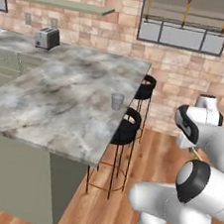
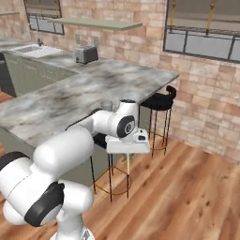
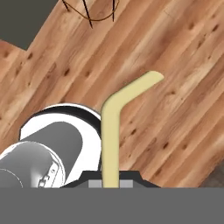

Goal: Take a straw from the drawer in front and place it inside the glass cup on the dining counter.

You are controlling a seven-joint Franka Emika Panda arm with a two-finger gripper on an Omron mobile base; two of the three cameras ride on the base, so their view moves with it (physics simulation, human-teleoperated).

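Note:
A pale yellow straw [image 3: 110,131] with a bent tip sticks out from between the fingers of my gripper [image 3: 110,182], which is shut on it. In the right base view the straw [image 2: 128,164] hangs straight down from the gripper [image 2: 128,151], over the wooden floor beside the stools. The small glass cup [image 1: 117,101] stands upright near the right edge of the marble dining counter [image 1: 55,101], to the left of my hand and apart from it. In the right base view the cup [image 2: 107,105] peeks out behind my arm. The drawer is out of view.
Two black stools [image 1: 127,127] [image 1: 146,86] stand along the counter's right side, between my hand and the counter. A toaster [image 1: 47,38] sits at the counter's far end. A brick wall with a window [image 1: 186,21] lies behind. To the right is open wooden floor [image 2: 187,187].

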